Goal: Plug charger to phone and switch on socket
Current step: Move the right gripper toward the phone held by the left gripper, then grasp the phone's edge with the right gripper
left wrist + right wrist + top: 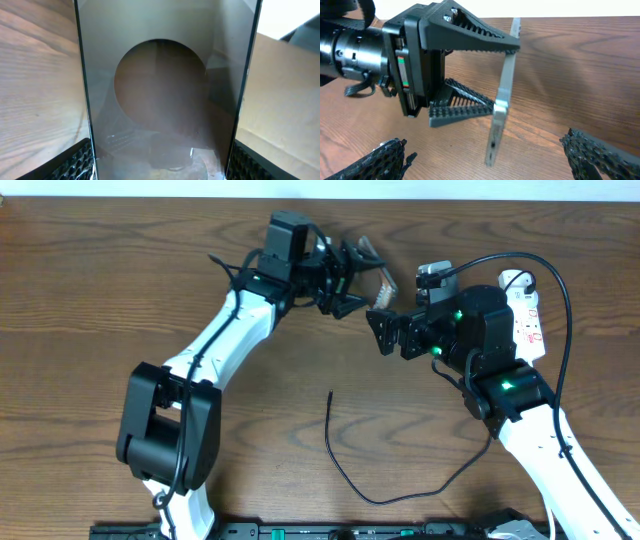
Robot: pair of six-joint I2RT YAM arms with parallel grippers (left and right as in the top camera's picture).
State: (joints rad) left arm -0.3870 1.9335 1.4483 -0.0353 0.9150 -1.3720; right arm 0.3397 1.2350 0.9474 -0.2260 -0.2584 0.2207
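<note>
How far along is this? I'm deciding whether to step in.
Done: the left pincer grips the phone, holding it upright on edge. In hand: the right pincer hovers open and empty beside the phone. Left: the charger lies loose on the table with its tip not yet picked up or plugged in. The socket is untouched, and its switch state cannot be read.

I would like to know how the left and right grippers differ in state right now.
The left gripper is closed on the phone, holding it on edge; the right gripper is wide open and empty. The left gripper sits farther from the socket, the right gripper nearer it. Both face each other, and neither touches the charger.
</note>
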